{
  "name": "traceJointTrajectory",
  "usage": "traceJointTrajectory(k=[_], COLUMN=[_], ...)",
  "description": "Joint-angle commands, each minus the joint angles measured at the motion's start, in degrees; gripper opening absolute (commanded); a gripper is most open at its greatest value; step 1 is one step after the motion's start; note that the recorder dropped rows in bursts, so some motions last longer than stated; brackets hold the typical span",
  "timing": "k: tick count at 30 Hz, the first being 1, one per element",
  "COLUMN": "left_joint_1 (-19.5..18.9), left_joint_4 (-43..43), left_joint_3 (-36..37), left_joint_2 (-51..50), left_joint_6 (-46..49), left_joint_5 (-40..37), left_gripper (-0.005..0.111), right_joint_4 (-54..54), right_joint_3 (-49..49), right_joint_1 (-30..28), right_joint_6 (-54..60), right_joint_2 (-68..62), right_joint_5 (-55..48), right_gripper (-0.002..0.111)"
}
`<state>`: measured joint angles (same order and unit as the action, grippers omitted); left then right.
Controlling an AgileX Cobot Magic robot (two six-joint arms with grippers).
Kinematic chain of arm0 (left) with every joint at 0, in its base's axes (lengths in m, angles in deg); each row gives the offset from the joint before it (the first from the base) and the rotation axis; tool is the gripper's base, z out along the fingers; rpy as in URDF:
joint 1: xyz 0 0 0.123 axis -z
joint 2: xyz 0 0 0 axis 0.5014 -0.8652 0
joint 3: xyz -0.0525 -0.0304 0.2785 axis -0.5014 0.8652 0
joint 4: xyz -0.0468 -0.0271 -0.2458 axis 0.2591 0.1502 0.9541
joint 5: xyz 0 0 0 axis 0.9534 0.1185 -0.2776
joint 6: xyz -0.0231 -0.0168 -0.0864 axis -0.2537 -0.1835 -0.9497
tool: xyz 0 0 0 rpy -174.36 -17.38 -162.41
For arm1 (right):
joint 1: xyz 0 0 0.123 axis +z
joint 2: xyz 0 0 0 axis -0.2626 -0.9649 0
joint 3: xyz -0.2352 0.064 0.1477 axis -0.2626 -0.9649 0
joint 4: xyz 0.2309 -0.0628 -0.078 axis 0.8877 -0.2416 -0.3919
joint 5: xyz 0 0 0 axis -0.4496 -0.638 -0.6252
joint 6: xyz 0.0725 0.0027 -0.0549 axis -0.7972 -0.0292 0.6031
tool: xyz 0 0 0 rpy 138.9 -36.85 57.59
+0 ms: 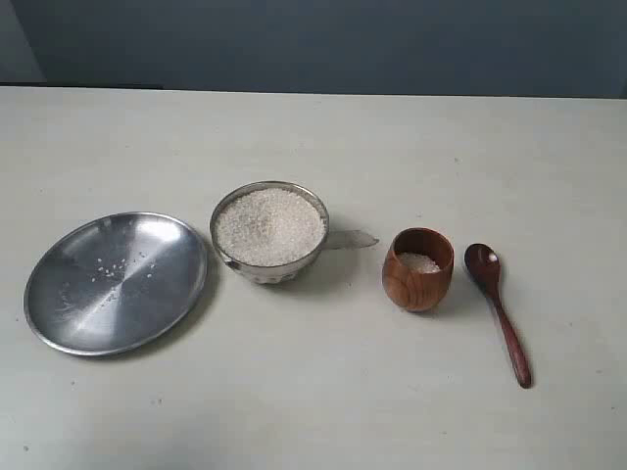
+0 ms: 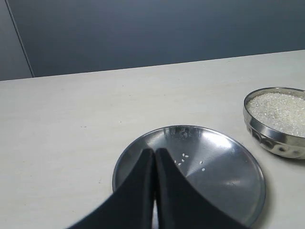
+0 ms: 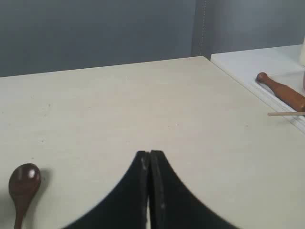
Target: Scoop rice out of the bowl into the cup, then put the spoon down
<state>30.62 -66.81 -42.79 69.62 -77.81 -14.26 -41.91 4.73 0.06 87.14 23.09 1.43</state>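
rice [image 1: 269, 225] fills the steel bowl [image 1: 263, 273] mid-table, and a little sits in the wooden cup [image 1: 417, 286] to its right. spoon [image 1: 498, 308] lies flat on the table [image 1: 313, 401] just beside the cup, not touching it. left gripper [image 2: 155, 155] is pinched together above the plate [image 1: 69, 313], holding nothing. right gripper [image 3: 149, 155] is the same, empty, near the spoon.

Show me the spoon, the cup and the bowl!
spoon [image 1: 502, 318], exterior view, on its thin handle.
cup [image 1: 416, 289], exterior view, on its wooden side.
bowl [image 1: 266, 273], exterior view, on its shiny front wall.
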Motion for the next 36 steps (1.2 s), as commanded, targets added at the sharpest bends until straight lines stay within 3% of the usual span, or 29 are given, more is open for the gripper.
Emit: traceJointTrajectory(k=[1,16,22,30,36], left_joint_1=[-0.41,-0.41,-0.41,-0.41,-0.41], left_joint_4=[-0.17,-2.28,-7.4,-7.4,-2.64], left_joint_3=[0.29,0.29,0.29,0.29,0.29], left_joint_2=[0.3,0.3,0.3,0.3,0.3], left_joint_6=[-0.31,0.11,0.11,0.11,-2.67], left_joint_5=[-0.14,0.54,7.99,15.9,27.68], left_gripper=[0.0,0.0,0.0,0.0,0.0], right_joint_4=[-0.19,-0.19,-0.19,-0.19,-0.19], right_joint_3=[-0.08,-0.08,-0.08,-0.08,-0.08], right_joint_1=[-0.16,-0.16,-0.16,-0.16,-0.16], right_joint_6=[0.0,0.0,0.0,0.0,0.0], right_joint_2=[0.33,0.33,0.33,0.33,0.33], right_joint_5=[0.71,0.51,0.51,0.51,0.74], right_gripper=[-0.001,-0.001,-0.001,-0.001,-0.001])
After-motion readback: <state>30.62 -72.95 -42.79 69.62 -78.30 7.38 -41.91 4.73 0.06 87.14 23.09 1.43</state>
